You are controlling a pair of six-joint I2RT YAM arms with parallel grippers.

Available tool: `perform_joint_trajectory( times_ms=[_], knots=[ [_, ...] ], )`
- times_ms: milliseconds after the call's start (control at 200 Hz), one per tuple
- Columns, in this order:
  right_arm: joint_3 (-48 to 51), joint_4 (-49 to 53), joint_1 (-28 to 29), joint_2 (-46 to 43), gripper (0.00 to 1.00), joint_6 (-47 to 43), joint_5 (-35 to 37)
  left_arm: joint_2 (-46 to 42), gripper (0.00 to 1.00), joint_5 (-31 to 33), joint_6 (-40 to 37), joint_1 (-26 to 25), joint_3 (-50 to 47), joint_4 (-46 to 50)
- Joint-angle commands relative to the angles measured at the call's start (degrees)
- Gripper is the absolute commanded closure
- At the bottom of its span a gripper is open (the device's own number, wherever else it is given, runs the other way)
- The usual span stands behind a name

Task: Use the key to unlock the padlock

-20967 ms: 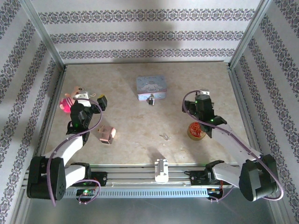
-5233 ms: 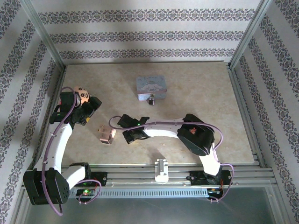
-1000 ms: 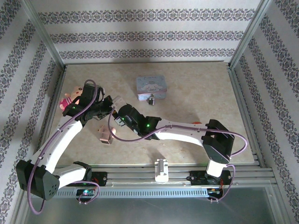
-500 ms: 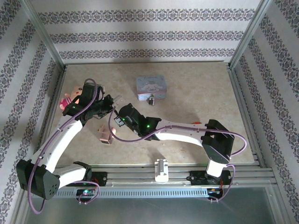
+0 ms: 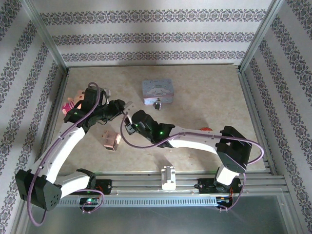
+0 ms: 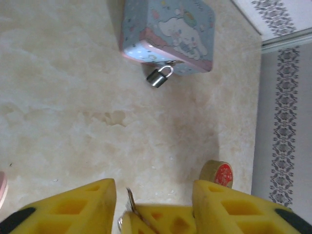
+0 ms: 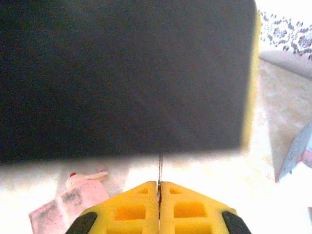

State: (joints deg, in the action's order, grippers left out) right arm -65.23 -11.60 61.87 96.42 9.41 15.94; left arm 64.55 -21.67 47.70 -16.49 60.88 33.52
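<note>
Pinching the key [image 7: 159,168], your right gripper [image 7: 159,185] sits between the spread fingers of your left gripper [image 6: 154,191]; padlock [image 6: 160,77] touches tin [image 6: 168,29].

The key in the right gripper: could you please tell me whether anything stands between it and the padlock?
Nothing visible does. In the left wrist view, bare table lies between the key, pinched in the right gripper between the open fingers of the left gripper, and the padlock hanging on the tin.

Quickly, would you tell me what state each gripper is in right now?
Left gripper: open.
Right gripper: closed on the small thin silvery metal key.
</note>
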Motion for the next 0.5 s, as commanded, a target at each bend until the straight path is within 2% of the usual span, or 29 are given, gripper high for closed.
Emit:
perform_joint_trajectory(
  times_ms=[0,140,235,495],
  knots=[
    [3.46,-1.58,-2.66,-3.06,1.00,5.66,-6.86,-2.75,0.51,-1.81,0.59,0.52,0.04,-3.30],
    [7.57,-4.74,-6.53,-6.50,1.00,11.33,-17.86,-3.90,0.42,-0.17,-2.71,0.68,0.38,-2.97],
    [9.41,-5.65,-9.41,-8.51,1.00,15.25,-25.25,-4.71,0.38,-1.26,-4.63,0.68,-0.67,-5.34],
    [18.19,-16.52,-16.14,-15.22,1.00,26.51,-38.19,-5.10,0.38,-11.67,-2.54,0.68,-8.22,-22.46]
  ],
)
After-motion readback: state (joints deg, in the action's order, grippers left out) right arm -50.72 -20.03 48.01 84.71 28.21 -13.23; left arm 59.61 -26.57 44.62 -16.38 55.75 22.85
